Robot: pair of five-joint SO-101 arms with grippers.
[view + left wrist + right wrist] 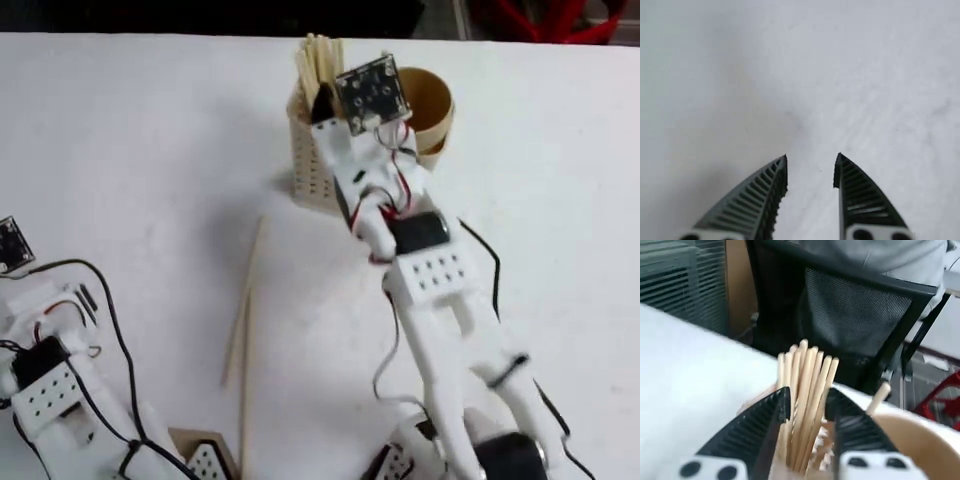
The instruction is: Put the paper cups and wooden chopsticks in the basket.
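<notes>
A beige perforated basket (312, 175) stands at the back of the white table, with a bundle of wooden chopsticks (320, 62) upright in it. A brown paper cup (432, 105) sits in the basket too, behind my right arm. My right gripper (325, 105) hangs over the basket. In the right wrist view this gripper (807, 410) is open, its fingers on either side of the chopstick bundle (805, 390), and the cup rim (912, 440) lies close by. Two loose chopsticks (245, 310) lie on the table. My left gripper (810, 165) is open over bare table.
The left arm (45, 370) rests at the front left corner, with cables trailing beside it. The right arm's body (440, 300) stretches from the front edge to the basket. A black mesh chair (855, 315) stands beyond the table's far edge.
</notes>
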